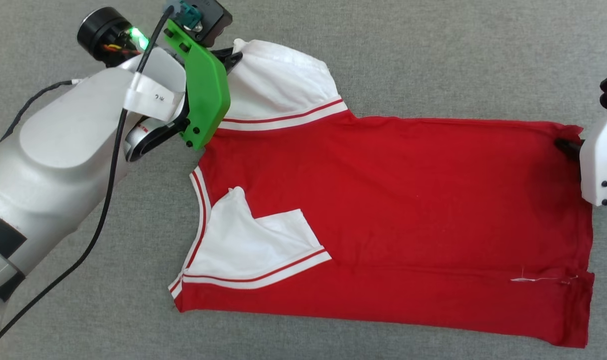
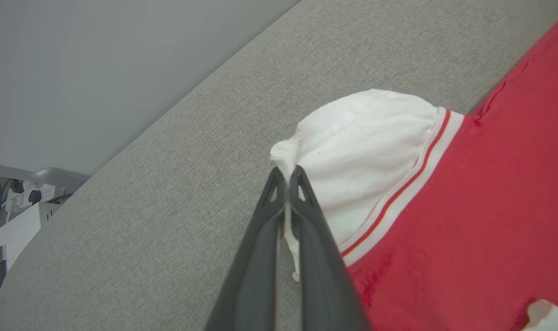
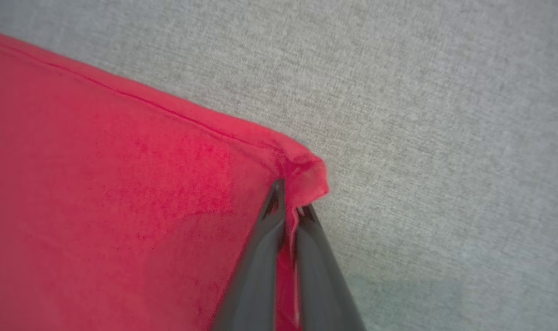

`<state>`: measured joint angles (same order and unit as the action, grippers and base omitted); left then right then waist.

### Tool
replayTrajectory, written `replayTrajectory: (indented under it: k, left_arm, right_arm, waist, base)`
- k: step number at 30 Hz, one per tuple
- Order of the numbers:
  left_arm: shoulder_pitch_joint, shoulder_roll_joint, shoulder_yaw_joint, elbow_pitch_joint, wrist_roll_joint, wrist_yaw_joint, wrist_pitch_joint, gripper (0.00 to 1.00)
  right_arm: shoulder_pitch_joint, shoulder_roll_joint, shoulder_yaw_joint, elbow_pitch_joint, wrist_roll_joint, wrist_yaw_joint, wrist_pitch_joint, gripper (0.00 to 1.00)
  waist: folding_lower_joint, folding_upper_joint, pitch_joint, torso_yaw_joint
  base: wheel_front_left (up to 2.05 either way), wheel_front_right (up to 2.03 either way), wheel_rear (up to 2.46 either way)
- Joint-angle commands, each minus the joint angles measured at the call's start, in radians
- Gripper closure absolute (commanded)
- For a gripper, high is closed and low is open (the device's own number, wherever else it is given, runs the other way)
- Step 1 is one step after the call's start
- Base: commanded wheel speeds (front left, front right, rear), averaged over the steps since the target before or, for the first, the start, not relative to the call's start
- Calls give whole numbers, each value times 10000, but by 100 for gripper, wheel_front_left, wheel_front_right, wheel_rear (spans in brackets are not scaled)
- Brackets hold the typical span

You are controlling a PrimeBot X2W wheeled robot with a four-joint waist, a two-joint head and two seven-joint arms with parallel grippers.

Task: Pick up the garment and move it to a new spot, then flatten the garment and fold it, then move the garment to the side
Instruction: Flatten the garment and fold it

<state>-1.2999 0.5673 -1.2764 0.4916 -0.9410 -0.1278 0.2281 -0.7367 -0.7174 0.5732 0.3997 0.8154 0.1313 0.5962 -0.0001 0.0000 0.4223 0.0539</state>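
Observation:
The garment [image 1: 393, 210], a red T-shirt with white sleeves and striped trim, lies spread on the grey table with its hem to the right. One white sleeve is folded inward onto the red body near the front left. My left gripper [image 2: 287, 177] is shut on the edge of the far white sleeve [image 2: 366, 156], at the garment's far left corner [image 1: 235, 50]. My right gripper [image 3: 290, 197] is shut on the far right hem corner [image 3: 306, 172]; in the head view its dark fingers [image 1: 566, 146] touch that corner.
The grey fabric table top [image 1: 433, 50] surrounds the garment on all sides. In the left wrist view the table's edge [image 2: 122, 151] runs diagonally, with a wall and a power strip [image 2: 25, 193] beyond it.

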Motion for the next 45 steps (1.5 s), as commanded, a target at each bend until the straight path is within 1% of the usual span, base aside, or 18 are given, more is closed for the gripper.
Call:
replayTrajectory:
  k: [1,6,9,12,15,20,24,26,29,35,41,42,43,44,45]
  left_arm:
    - [264,105,47,-22,-169,-29,-153,100]
    - [846,415,31,-297,-115,39,-341,100]
    - [1285,634,43,-661,-190,218,-508,100]
    - [1774,993,60,-1174,-324,429,-653,100]
    - [2441,1470,40,-1827,-314,743,-674,100]
    - [3715,2095,14,-2917,-483,1342,-667,100]
    - [4779,2429,1,-3525,-748,1748,-776,100]
    - [5274,2546,-6,-3704,-851,1883,-836,100]
    - [5920,2597,-16,-3772,-886,1966,-861,100]
    - [6808,2381,-24,-3552,-1032,2109,-960,100]
    - [7372,1958,-27,-2885,-1149,2034,-1044,100]
    - [7421,1875,6,-2760,-1180,2053,-1158,100]
    - [7456,1819,51,-2668,-1202,2083,-1279,71]
    - [7494,1767,99,-2568,-1179,2139,-1460,0]
    - [7531,1737,158,-2506,-1163,2204,-1640,0]
  right_arm:
    - [338,-42,62,-45,109,-6,-248,100]
    - [787,-199,-59,-487,263,-6,-1217,100]
    - [1274,-323,-99,-750,325,-6,-1591,100]
    - [1790,-449,-129,-1044,379,-6,-1841,100]
    - [2425,-553,-262,-1301,482,-6,-2048,100]
    - [3559,-606,-614,-1701,599,-6,-2337,100]
    - [4578,-507,-963,-2011,646,-6,-2488,100]
    - [5101,-443,-1180,-2114,654,-6,-2512,100]
    - [5781,-295,-1478,-2212,634,-6,-2515,100]
    - [6677,206,-1785,-2252,379,-6,-2316,100]
    - [7012,830,-1888,-1808,197,-6,-2185,100]
    - [7024,887,-1914,-1724,103,-6,-2250,70]
    - [7027,938,-1960,-1676,32,-6,-2335,9]
    - [7026,984,-2026,-1665,-62,-6,-2442,0]
    - [7025,989,-2066,-1707,-173,-6,-2534,0]
  waist:
    - [1,0,-452,-40]
    - [1,0,-1178,-54]
    - [1,0,-1598,-23]
    - [1,0,-1912,-33]
    - [1,0,-2249,-24]
    - [1,0,-2665,-1]
    - [1,0,-2885,-30]
    - [1,0,-2939,-34]
    - [1,0,-2950,-72]
    - [1,0,-2714,-178]
    - [1,0,-2541,-212]
    - [1,0,-2546,-201]
    - [1,0,-2567,-194]
    - [1,0,-2609,-192]
    - [1,0,-2656,-193]
  base:
    - [0,0,0]
    - [0,0,0]
    - [0,0,0]
    - [0,0,0]
    - [0,0,0]
    - [0,0,0]
    - [0,0,0]
    - [0,0,0]
    - [0,0,0]
    - [0,0,0]
    - [0,0,0]
    - [0,0,0]
    - [0,0,0]
    - [0,0,0]
    - [0,0,0]
